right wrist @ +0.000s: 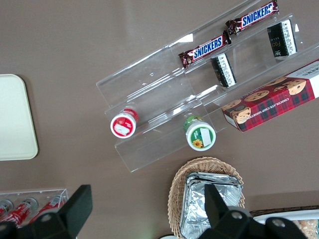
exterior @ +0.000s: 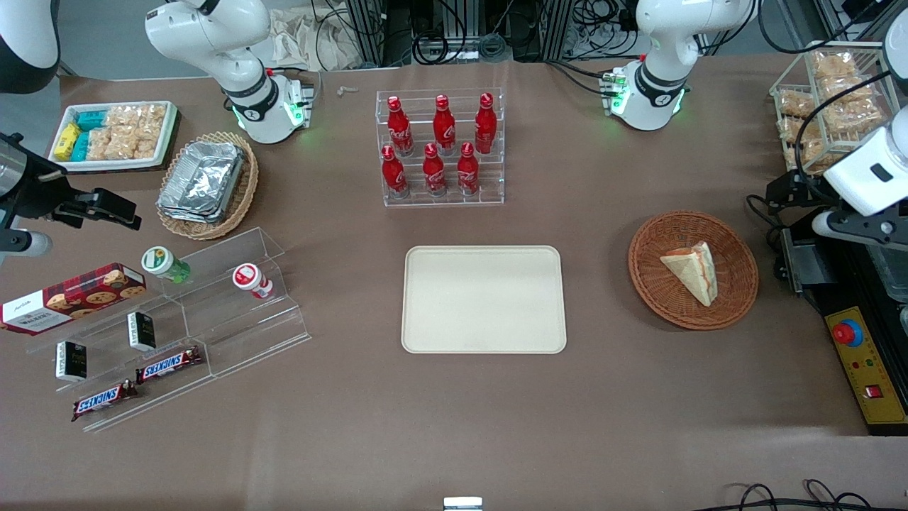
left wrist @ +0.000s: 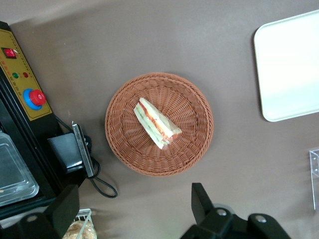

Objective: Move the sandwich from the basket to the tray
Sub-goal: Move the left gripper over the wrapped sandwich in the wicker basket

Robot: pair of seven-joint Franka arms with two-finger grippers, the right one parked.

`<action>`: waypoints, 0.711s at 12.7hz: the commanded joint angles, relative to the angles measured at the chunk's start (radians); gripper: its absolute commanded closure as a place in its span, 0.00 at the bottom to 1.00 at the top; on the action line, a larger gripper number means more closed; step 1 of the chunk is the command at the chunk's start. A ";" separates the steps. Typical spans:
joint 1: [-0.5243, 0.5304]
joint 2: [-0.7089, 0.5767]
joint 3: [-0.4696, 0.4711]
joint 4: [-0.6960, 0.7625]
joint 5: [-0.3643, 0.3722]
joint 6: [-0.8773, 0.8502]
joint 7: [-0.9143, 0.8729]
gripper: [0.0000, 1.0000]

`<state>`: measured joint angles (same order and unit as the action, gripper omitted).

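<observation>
My gripper [left wrist: 132, 209] hung open above the table, its two dark fingers [left wrist: 202, 201] spread wide apart and holding nothing. It was up in the air at the working arm's end of the table, not touching anything.

Below it, the sandwich [left wrist: 156, 123] lay on its side in the middle of the round brown wicker basket [left wrist: 192, 99], well clear of my fingers. From the front, the sandwich [exterior: 691, 271] showed as a pale wedge with a red-orange strip along one edge, resting inside the basket [exterior: 652, 284] and not reaching its rim.

The beige tray [exterior: 484, 299] sat flat on the brown table [exterior: 454, 426], beside the basket and apart from it, toward the middle of the table. It had nothing on it. From my wrist, only two rounded corners of the tray [left wrist: 289, 69] showed.

Farther from the front camera than the tray stood a clear rack of red bottles [exterior: 441, 145]. A black control box [exterior: 862, 369] with a red button sat near the basket at the table's edge.
</observation>
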<state>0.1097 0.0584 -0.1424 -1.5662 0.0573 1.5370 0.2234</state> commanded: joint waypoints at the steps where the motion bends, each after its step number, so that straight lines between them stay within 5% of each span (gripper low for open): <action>1: 0.002 0.029 0.000 0.051 -0.016 -0.018 -0.047 0.00; 9: 0.001 0.002 0.001 -0.095 -0.001 -0.037 -0.341 0.00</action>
<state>0.1070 0.0907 -0.1453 -1.5882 0.0572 1.4910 -0.0176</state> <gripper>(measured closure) 0.000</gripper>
